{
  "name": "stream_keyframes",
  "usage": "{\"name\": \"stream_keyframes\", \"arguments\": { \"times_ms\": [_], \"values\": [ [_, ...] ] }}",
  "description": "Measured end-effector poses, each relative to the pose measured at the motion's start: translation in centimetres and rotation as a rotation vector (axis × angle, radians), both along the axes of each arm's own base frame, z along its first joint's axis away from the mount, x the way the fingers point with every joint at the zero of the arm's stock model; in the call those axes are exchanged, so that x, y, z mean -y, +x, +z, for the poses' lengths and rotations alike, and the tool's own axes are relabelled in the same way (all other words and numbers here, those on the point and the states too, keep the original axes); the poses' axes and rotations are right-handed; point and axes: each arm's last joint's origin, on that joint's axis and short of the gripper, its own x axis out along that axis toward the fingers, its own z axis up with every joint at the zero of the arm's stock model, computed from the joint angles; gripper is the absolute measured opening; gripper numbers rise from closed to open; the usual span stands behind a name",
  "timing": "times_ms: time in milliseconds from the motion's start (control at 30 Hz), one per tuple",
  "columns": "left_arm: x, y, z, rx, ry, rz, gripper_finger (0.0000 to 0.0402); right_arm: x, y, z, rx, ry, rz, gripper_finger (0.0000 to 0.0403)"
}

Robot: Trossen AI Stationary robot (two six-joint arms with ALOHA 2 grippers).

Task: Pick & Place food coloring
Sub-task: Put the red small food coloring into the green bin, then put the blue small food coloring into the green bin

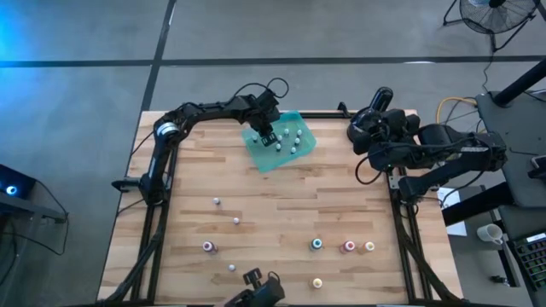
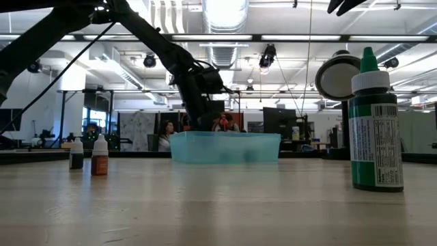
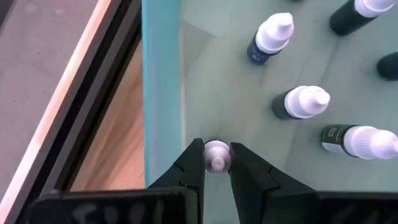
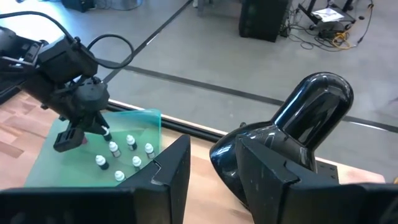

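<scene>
Closest to the low camera stands a green bottle (image 2: 373, 123) with a green cap and a white label whose print is too small to read. Over the tray (image 1: 303, 146) at the table's far edge, the left gripper (image 3: 216, 163) is clamped on the white cap of one small bottle (image 3: 216, 154), held just inside the tray's wall. Four more white-capped bottles (image 3: 300, 102) lie or stand on the tray floor beyond it in the left wrist view; one carries a dark label (image 3: 335, 135), but its writing is not legible.

The high view shows the loose bottles on the near half of the table (image 1: 264, 213): a teal one (image 1: 316, 244), a pink one (image 1: 348, 246), a yellow one (image 1: 317, 282) and others. The low view shows two bottles (image 2: 100, 156) at its left.

Right gripper (image 4: 213, 167) waits at the table's far right corner, its fingers apart, holding nothing, with a glossy black device (image 4: 292, 134) right in front of it.
</scene>
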Motion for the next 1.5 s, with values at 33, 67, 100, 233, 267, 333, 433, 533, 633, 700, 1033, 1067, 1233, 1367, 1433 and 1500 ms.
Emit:
{"name": "stream_keyframes", "arguments": {
  "times_ms": [33, 67, 100, 233, 267, 333, 433, 533, 633, 700, 1033, 1067, 1233, 1367, 1433, 1500],
  "values": [
    [0.0, 0.0, 0.0, 0.0, -0.003, -0.001, 0.0033, 0.0, 0.0, 0.0, 0.0, 0.0, -0.001, 0.0123],
    [0.0, 0.0, 0.0, 0.0, -0.004, -0.002, 0.0033, 0.0, 0.0, 0.0, 0.0, 0.0, -0.002, 0.0123],
    [0.0, 0.0, 0.0, 0.001, -0.004, -0.002, 0.0033, 0.0, 0.0, 0.0, 0.0, 0.0, -0.002, 0.0122],
    [0.1, 0.0, 0.0, -0.004, -0.009, -0.003, 0.0043, 0.0, 0.0, 0.0, -0.013, -0.005, 0.004, 0.0117],
    [0.1, -0.1, 0.0, -0.008, -0.012, -0.002, 0.0049, 0.0, 0.0, 0.0, -0.013, -0.005, 0.005, 0.0116],
    [0.2, -0.1, 0.1, -0.008, -0.011, -0.002, 0.0066, 0.0, 0.0, 0.0, -0.015, -0.006, 0.006, 0.0116],
    [0.2, -0.2, 0.5, -0.003, -0.005, -0.003, 0.0091, 0.0, 0.0, 0.0, -0.019, -0.007, 0.008, 0.0118],
    [0.3, -0.3, 1.2, 0.0, 0.005, -0.001, 0.0111, 0.0, 0.0, 0.0, -0.022, -0.009, 0.009, 0.012],
    [0.7, -0.5, 1.9, -0.005, 0.023, -0.002, 0.0125, 0.1, 0.0, 0.0, -0.022, -0.013, 0.008, 0.0121],
    [1.3, -1.0, 3.0, -0.027, 0.027, -0.039, 0.013, 0.1, 0.0, 0.0, -0.023, -0.019, 0.007, 0.0119],
    [8.7, -6.1, 9.0, -0.047, 0.02, -0.51, 0.0133, 0.2, 0.0, 0.0, -0.086, -0.047, 0.03, 0.0114],
    [9.6, -6.8, 9.0, -0.056, 0.033, -0.527, 0.0133, 0.3, 0.0, 0.0, -0.093, -0.05, 0.03, 0.0114],
    [14.3, -10.4, 6.7, -0.142, -0.042, -0.479, 0.0133, 0.6, 0.0, 0.0, -0.123, -0.06, 0.027, 0.0115],
    [18.0, -12.8, 6.0, -0.127, -0.099, -0.399, 0.0133, 0.8, 0.0, 0.0, -0.139, -0.065, 0.019, 0.0115],
    [19.7, -13.6, 5.6, -0.133, -0.099, -0.394, 0.0133, 1.0, 0.0, 0.0, -0.156, -0.07, 0.019, 0.0114],
    [21.3, -14.2, 5.3, -0.132, -0.098, -0.402, 0.0133, 1.1, 0.0, 0.0, -0.17, -0.074, 0.019, 0.0114]
  ]
}}
